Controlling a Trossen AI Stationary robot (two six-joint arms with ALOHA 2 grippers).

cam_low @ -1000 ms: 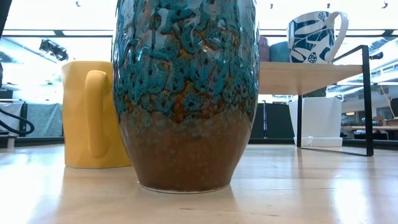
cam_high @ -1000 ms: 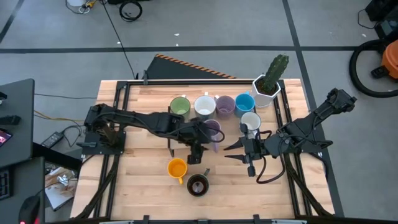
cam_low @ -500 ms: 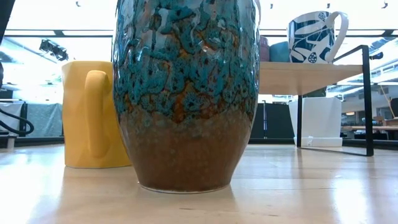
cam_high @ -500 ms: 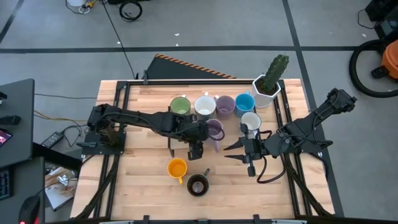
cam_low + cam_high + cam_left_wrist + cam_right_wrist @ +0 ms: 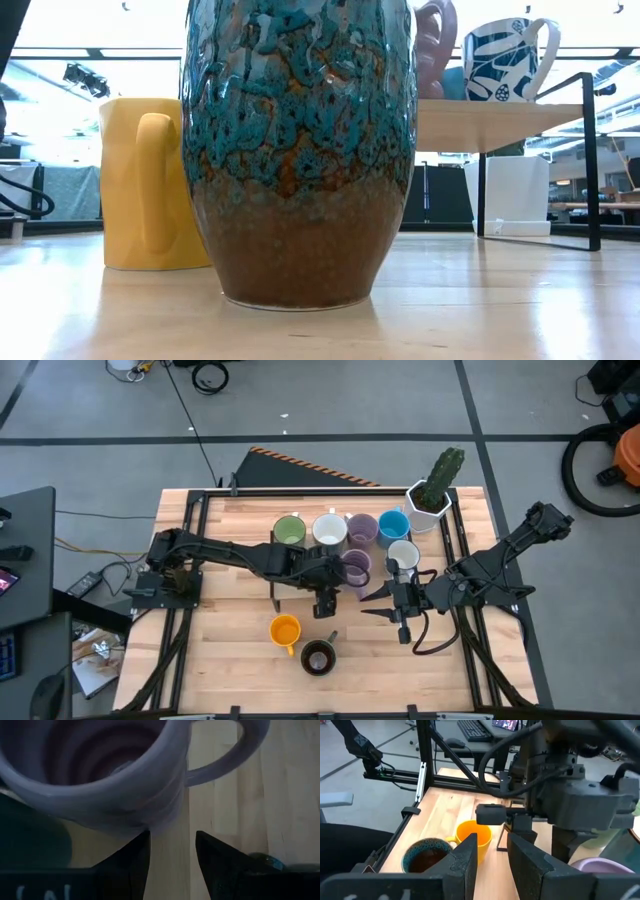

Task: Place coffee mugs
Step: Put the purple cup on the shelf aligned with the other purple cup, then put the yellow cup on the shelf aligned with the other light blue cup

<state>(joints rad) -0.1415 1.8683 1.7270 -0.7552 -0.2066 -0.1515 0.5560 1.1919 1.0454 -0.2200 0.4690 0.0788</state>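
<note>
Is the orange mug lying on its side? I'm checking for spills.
No, the orange mug stands upright on the table, its open mouth facing up.

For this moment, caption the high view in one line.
Left gripper beside a lavender mug; right gripper waits nearby.

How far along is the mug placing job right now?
Five mugs sit grouped at the table's far side: green mug, white mug, lavender mug, blue mug, grey-white mug. The left gripper is at a second lavender mug beside them. The orange mug and brown mug remain apart.
</note>
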